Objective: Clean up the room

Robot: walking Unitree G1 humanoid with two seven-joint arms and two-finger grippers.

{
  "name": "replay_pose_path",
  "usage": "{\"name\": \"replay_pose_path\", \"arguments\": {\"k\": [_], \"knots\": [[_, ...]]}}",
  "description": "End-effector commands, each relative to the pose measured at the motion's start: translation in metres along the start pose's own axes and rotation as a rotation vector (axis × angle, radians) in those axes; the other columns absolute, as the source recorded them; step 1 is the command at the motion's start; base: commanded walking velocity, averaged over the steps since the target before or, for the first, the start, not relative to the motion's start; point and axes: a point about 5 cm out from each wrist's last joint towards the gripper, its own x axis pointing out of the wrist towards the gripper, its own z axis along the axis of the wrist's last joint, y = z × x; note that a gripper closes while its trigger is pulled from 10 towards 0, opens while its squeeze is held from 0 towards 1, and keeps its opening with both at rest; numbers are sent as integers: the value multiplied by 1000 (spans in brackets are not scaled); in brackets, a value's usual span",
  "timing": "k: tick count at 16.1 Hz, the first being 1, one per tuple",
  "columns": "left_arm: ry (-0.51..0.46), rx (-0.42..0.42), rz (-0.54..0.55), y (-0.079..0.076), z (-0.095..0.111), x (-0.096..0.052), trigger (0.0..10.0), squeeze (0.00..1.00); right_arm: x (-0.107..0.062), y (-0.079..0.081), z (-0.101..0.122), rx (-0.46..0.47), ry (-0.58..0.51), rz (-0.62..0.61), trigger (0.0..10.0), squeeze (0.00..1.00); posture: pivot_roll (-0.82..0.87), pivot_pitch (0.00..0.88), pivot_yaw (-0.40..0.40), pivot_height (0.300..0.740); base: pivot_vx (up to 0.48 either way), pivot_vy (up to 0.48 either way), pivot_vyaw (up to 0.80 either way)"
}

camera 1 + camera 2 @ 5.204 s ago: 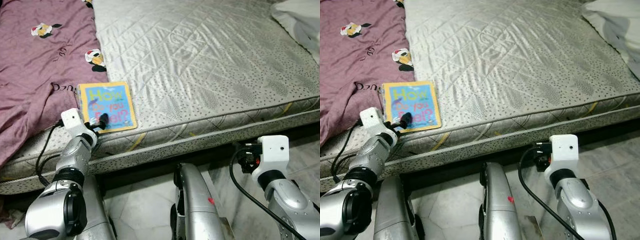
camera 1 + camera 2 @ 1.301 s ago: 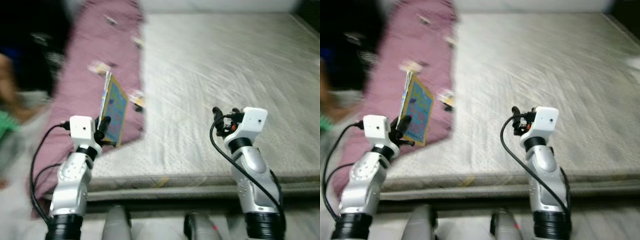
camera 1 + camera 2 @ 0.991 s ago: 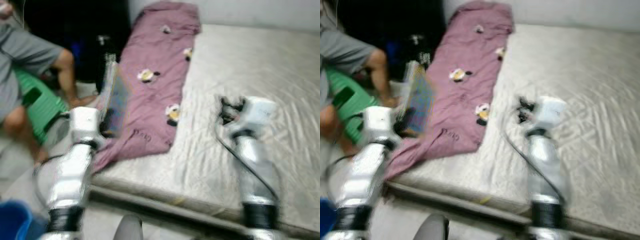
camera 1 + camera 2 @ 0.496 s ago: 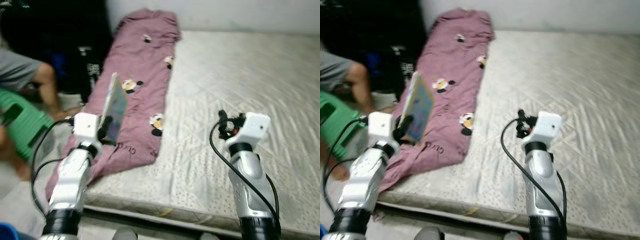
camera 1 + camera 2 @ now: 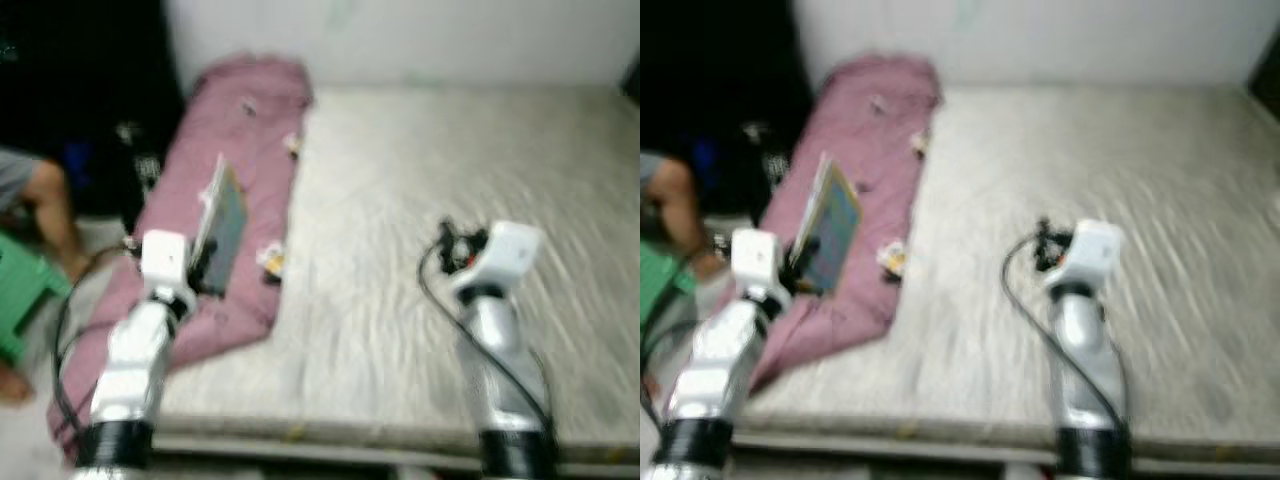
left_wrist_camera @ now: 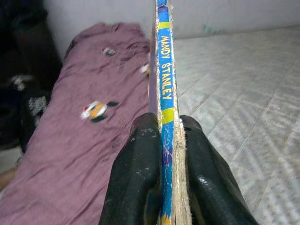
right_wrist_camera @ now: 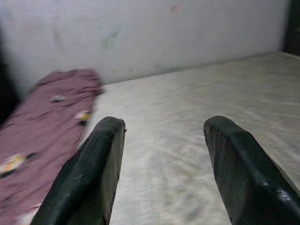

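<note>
A thin board book (image 6: pixel 165 93) with a worn blue-and-yellow spine stands upright, pinched at its lower edge between the two black fingers of the left claw (image 6: pixel 161 136), held in the air above the mauve blanket's (image 5: pixel 240 130) edge. That soft, crumpled blanket covers the left side of a quilted, silvery mattress (image 5: pixel 420 200). Above the mattress, the right claw (image 7: pixel 161 154) hangs wide open, holding nothing.
</note>
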Motion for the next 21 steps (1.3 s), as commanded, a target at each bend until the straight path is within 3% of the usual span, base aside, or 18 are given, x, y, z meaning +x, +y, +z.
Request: {"name": "replay_pose_path", "arguments": {"k": [1, 3, 11, 21], "knots": [[-27, 14, -29, -6, 5, 1, 10000, 0, -2, 1, -2, 7, 12, -1, 10000, 0, -79, 0, 108, 740, 0, 0, 0], [-26, 11, -33, -8, 5, 0, 10000, 0, -3, 1, -3, 3, 15, 2, 10000, 0, -80, 0, 105, 740, 0, -480, 0], [-25, -3, -30, -11, 3, 1, 10000, 0, -5, -1, -3, -4, 19, 8, 10000, 0, -90, 0, 96, 740, 0, -60, -121], [-22, -3, -31, -12, 2, 1, 10000, 0, -5, -2, -3, -8, 21, 8, 10000, 0, -94, 0, 94, 740, 0, -472, 0]]}}
